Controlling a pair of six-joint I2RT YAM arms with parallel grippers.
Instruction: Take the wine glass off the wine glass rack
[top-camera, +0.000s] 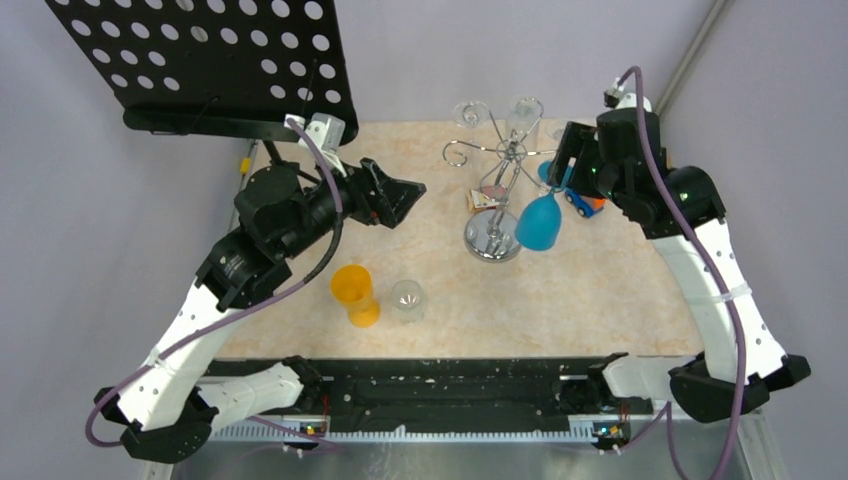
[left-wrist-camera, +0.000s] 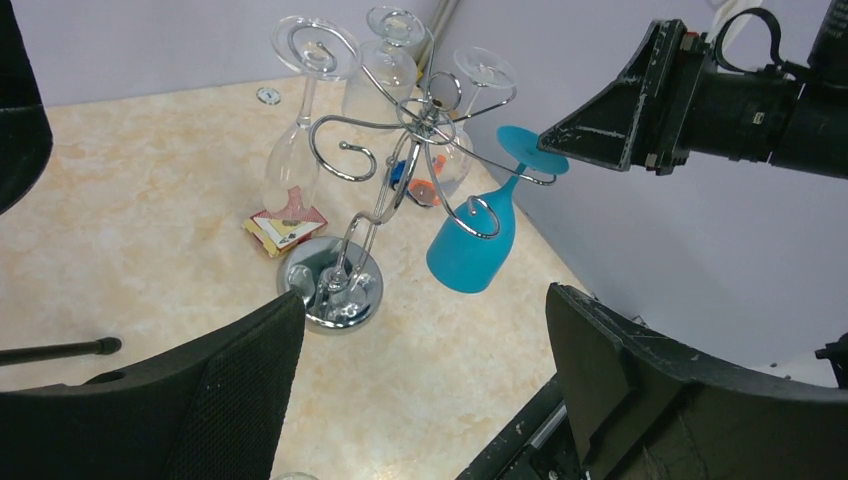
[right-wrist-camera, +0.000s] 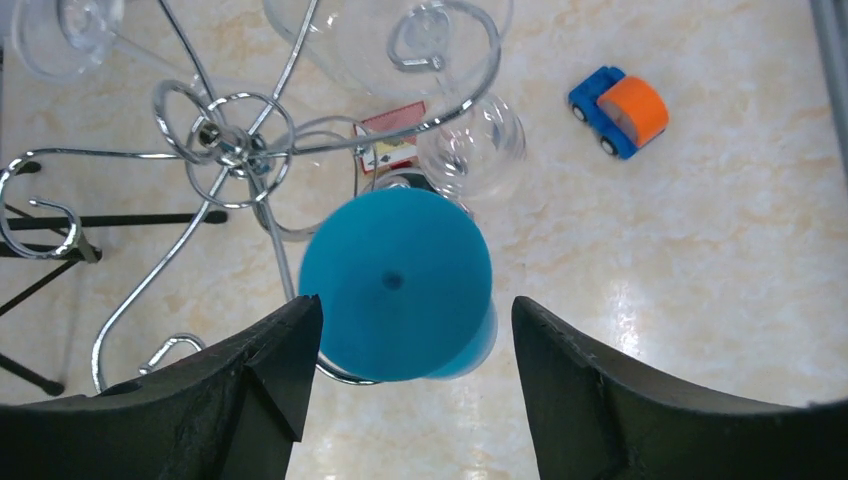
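The chrome wine glass rack (top-camera: 492, 240) stands at the back middle of the table, and its round base (left-wrist-camera: 330, 283) and curled arms (right-wrist-camera: 232, 148) show in both wrist views. A blue wine glass (top-camera: 540, 222) hangs upside down from one arm, on the rack's right side. My right gripper (right-wrist-camera: 415, 305) is open just above the blue glass's foot (right-wrist-camera: 395, 285), one finger on either side and neither touching it. My left gripper (top-camera: 405, 195) is open and empty, left of the rack and pointing toward it. Clear wine glasses (left-wrist-camera: 300, 150) hang on other arms.
An orange cup (top-camera: 357, 293) and a clear tumbler (top-camera: 407, 298) stand near the table's front. A blue and orange toy car (right-wrist-camera: 620, 110) lies right of the rack. A small card box (left-wrist-camera: 285, 228) lies by the base. A black music stand (top-camera: 210, 60) overhangs the back left.
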